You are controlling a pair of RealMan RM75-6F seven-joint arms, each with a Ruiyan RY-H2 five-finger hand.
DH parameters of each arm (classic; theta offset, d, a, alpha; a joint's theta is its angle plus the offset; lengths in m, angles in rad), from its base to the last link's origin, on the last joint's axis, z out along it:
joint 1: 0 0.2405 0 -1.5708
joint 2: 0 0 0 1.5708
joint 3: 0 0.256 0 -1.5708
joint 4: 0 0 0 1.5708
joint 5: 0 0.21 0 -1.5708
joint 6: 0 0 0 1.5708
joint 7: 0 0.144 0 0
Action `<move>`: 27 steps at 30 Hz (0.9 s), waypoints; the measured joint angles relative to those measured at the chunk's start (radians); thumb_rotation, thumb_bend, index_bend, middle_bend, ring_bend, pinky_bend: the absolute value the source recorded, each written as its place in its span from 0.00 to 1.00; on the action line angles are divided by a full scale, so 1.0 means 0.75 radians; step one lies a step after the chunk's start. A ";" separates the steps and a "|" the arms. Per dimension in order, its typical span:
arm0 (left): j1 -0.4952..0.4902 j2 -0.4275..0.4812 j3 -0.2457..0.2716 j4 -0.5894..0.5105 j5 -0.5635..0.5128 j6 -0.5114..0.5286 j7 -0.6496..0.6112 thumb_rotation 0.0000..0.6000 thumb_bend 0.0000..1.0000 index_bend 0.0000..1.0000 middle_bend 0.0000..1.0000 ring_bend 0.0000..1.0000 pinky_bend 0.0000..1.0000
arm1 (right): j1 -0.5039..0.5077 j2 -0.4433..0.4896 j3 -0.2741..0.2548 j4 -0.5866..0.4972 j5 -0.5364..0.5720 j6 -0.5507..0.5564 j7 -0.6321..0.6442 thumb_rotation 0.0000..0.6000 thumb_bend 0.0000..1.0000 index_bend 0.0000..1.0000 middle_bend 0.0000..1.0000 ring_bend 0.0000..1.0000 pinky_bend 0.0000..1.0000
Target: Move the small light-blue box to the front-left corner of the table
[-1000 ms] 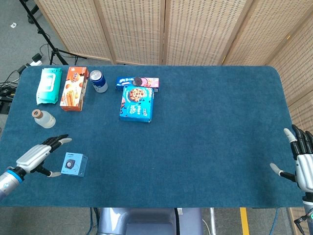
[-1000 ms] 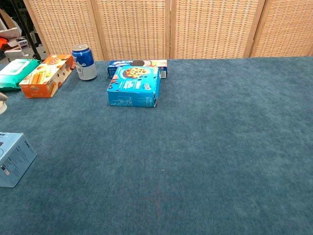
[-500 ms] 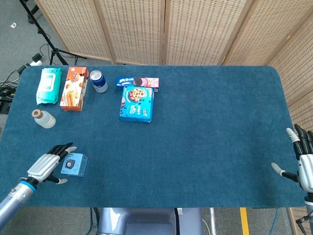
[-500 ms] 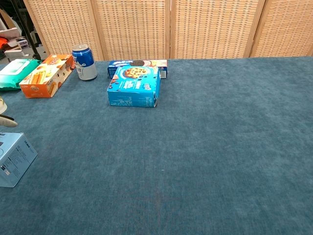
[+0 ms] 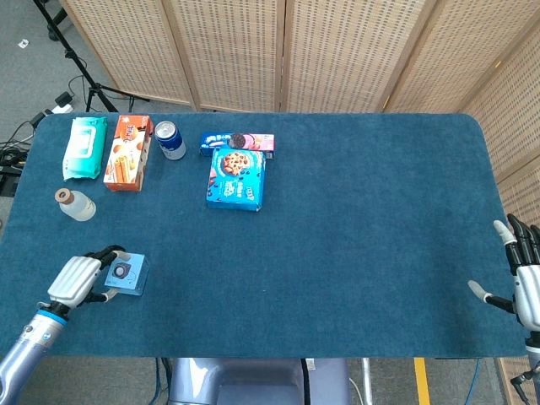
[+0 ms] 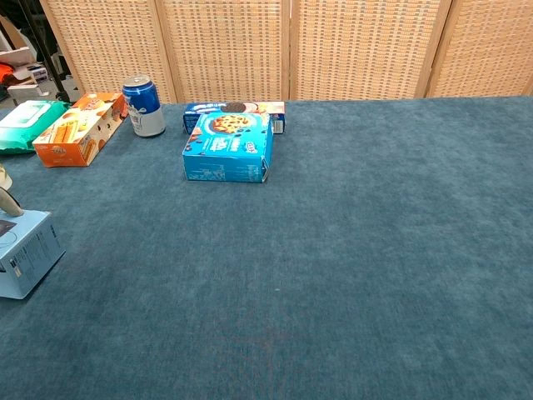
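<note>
Compared with half a second ago: left hand [image 5: 76, 280] now against the small light-blue box [image 5: 124, 274], fingers wrapped over the box's left side where before only near it; box shifted slightly toward the desk's back edge and turned a little. Right hand [image 5: 525, 283] unchanged at the desk's [image 5: 363, 253] front-right corner, fingers spread, holding nothing. Hard to make out whether the left hand truly grips the box or merely presses on it: fingertips overlap the box's top edge in the head view, thumb below near its front side, contact itself too small to judge. In the chest view only the box's right part [image 6: 25, 250] visible, cut off by the picture's left edge, with a sliver of a finger above it. Right hand partly cut by the right edge of the head view. Box lying flat on the desk near the front-left corner, just right of the left hand, touching its fingers. Further back along the left side: a small bottle [image 5: 75, 204], an orange box [image 5: 128, 152], a green wipes pack [image 5: 85, 146], a blue can [image 5: 170, 139], two cookie boxes [image 5: 237, 177].
</note>
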 measured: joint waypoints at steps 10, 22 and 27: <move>-0.024 0.226 0.025 -0.116 0.087 0.011 -0.244 1.00 0.39 0.56 0.42 0.40 0.41 | 0.000 -0.003 -0.001 -0.002 -0.003 0.000 -0.010 1.00 0.00 0.00 0.00 0.00 0.00; -0.346 0.551 0.198 -0.236 0.277 -0.515 -0.817 1.00 0.42 0.56 0.42 0.40 0.41 | 0.005 -0.009 -0.002 -0.004 0.000 -0.010 -0.030 1.00 0.00 0.00 0.00 0.00 0.00; -0.543 0.580 0.267 -0.237 0.325 -0.789 -0.998 1.00 0.42 0.56 0.42 0.40 0.41 | 0.006 -0.011 -0.003 -0.005 0.001 -0.012 -0.037 1.00 0.00 0.00 0.00 0.00 0.00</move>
